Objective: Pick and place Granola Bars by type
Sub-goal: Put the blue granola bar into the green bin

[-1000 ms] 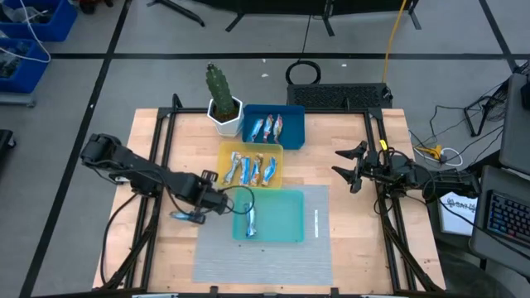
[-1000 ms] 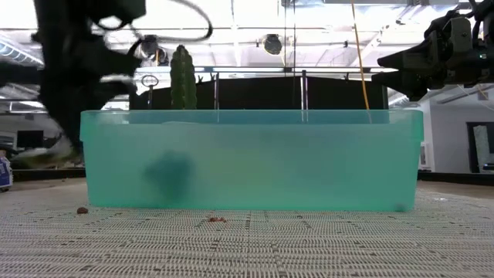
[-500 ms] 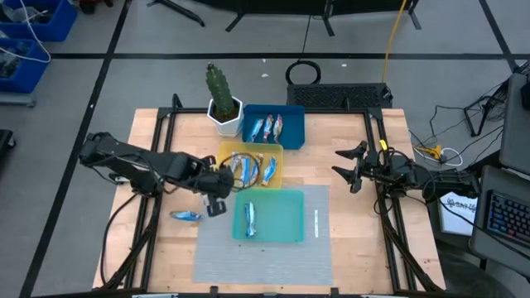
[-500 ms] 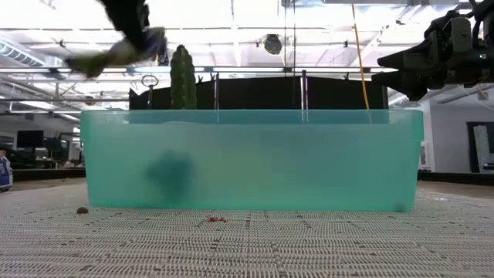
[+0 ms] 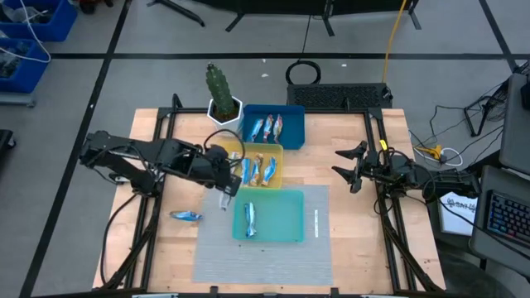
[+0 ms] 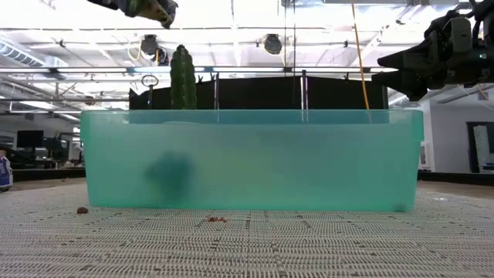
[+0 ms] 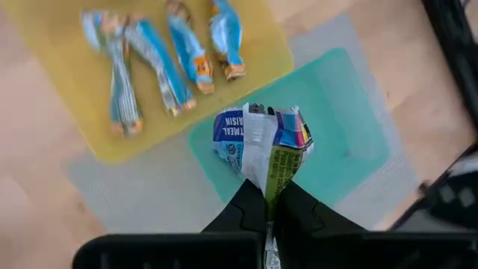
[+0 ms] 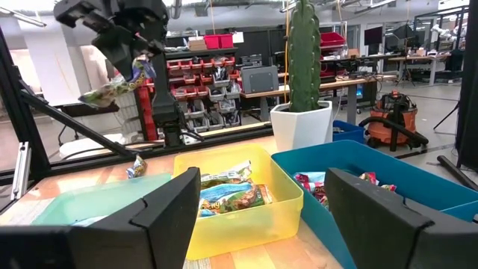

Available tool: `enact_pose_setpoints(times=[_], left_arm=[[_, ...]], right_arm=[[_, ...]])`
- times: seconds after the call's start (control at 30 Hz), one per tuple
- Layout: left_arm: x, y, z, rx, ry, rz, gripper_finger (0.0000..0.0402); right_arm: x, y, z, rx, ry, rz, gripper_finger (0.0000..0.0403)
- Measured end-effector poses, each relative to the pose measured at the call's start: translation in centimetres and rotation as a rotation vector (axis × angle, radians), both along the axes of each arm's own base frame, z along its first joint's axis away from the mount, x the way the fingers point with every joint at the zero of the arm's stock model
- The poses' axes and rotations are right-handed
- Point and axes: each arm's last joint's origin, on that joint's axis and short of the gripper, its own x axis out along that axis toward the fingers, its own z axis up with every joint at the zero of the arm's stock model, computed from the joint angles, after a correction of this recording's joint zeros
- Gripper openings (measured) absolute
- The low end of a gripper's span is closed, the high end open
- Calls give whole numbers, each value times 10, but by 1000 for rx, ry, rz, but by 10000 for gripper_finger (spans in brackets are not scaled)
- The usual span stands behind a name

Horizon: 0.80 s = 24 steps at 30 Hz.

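High view: the left gripper (image 5: 225, 192) hangs over the near left corner of the yellow tray (image 5: 225, 152), at the teal tray's (image 5: 290, 219) 11 o'clock, its jaws clamped on a granola bar. One bar (image 5: 250, 218) lies in the teal tray's left half; another bar (image 5: 186, 216) lies on the wooden bench (image 5: 339, 136) at the teal tray's 9 o'clock. More bars sit in the yellow tray and the blue tray (image 5: 291, 124). The right gripper (image 5: 348, 165) waits at 3 o'clock, jaws spread and empty.

Low view: the translucent teal tray wall fills the middle, on a woven mat (image 6: 247, 243); a cactus (image 6: 183, 77) rises behind.

Left wrist view: the held bar (image 7: 263, 146), crinkled foil in white, blue and green, juts straight out from the pinched jaw tips.

Right wrist view: glossy plastic trays; the held bar (image 8: 112, 88) hangs in the air.
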Motion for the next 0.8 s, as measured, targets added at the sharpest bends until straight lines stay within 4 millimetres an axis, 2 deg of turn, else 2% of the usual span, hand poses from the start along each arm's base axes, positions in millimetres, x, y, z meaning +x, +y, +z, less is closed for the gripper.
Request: enact_pose_setpoints(times=[0.2, 0.5, 0.8], left_arm=[[14, -13, -14, -115, 19, 173, 9], [49, -27, -45, -189, 47, 222, 9], [78, -28, -91, -198, 185, 276, 9]], right_arm=[[0, 0, 0, 0, 0, 0, 279], [0, 0, 0, 0, 0, 0, 279], [0, 0, 0, 0, 0, 0, 279]])
